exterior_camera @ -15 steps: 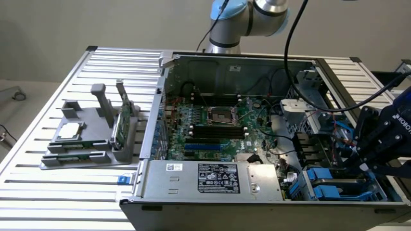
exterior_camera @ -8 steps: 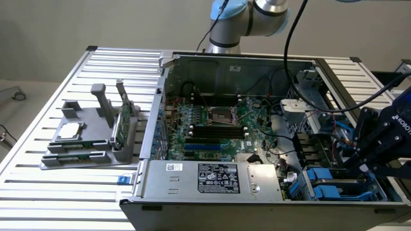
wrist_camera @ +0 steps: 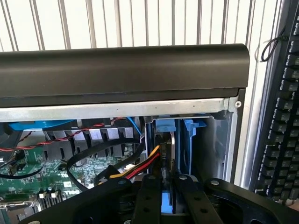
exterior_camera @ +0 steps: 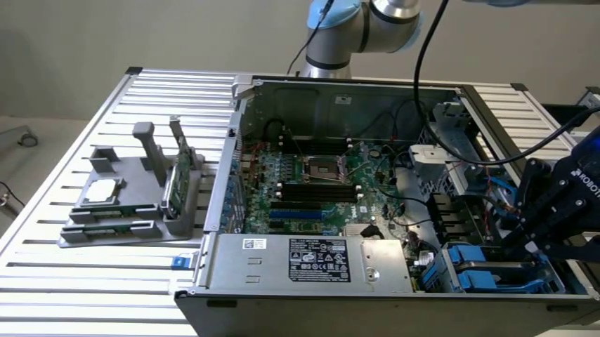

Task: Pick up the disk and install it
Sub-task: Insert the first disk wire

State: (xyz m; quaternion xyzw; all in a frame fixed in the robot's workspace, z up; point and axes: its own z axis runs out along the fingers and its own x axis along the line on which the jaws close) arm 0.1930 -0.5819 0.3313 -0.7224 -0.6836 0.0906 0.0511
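Observation:
The disk [wrist_camera: 173, 142] stands on edge in the drive bay at the corner of the open computer case [exterior_camera: 281, 284]. Its silver body and blue carrier frame show between the bay's walls. My gripper [wrist_camera: 168, 183] reaches down into that bay, and its two black fingers [wrist_camera: 148, 196] are closed on the blue edge of the disk. In the exterior view my gripper [exterior_camera: 527, 247] hangs over the blue drive carriers [exterior_camera: 480, 272] at the case's near corner on the exterior view's right. The disk's lower part is hidden in the bay.
Red, yellow and black cables [wrist_camera: 135, 165] run right beside the bay. The motherboard [exterior_camera: 314, 186] and power supply [exterior_camera: 310, 261] fill the case. A grey holder [exterior_camera: 131, 203] with a chip and a green stick sits at the exterior view's left. A keyboard [wrist_camera: 285, 116] lies outside the case.

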